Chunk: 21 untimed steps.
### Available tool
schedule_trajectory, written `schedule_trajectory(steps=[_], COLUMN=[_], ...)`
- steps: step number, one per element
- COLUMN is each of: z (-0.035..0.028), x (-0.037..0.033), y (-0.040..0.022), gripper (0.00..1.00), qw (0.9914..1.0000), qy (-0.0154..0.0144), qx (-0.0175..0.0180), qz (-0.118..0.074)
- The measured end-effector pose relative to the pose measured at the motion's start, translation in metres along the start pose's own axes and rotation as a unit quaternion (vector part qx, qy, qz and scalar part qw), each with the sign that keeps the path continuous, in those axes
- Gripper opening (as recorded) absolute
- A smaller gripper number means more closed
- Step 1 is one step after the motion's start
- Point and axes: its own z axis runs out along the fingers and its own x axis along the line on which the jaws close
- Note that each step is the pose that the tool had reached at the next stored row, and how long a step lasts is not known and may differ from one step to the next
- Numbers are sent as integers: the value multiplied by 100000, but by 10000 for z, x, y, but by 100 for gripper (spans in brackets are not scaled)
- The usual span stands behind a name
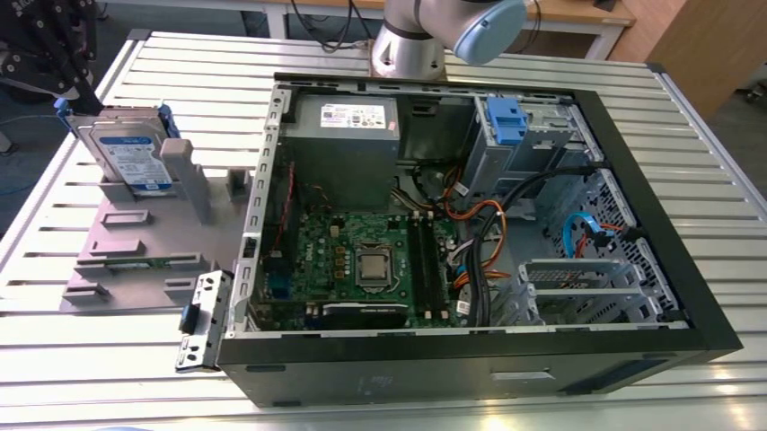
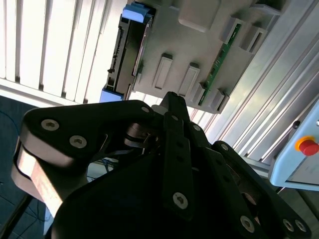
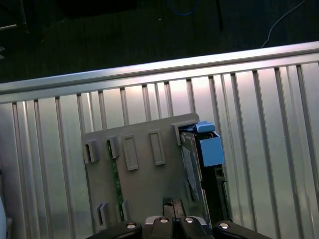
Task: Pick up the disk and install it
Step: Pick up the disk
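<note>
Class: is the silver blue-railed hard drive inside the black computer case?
No, the hard drive stands in a grey plastic holder beside the black case.

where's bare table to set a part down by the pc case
Free: table slats below the grey fixture in the exterior view, and the strip at the exterior view's right of the computer case. Crowded: the fixture's end holding the disk, and inside the case.
</note>
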Motion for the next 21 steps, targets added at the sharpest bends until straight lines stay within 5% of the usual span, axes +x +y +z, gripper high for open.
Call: schedule_trajectory(steps=[21], z=[0], x=[0], y=[0], gripper=[11], qw=[99997], qy=[11], qx=[3], qz=[-725])
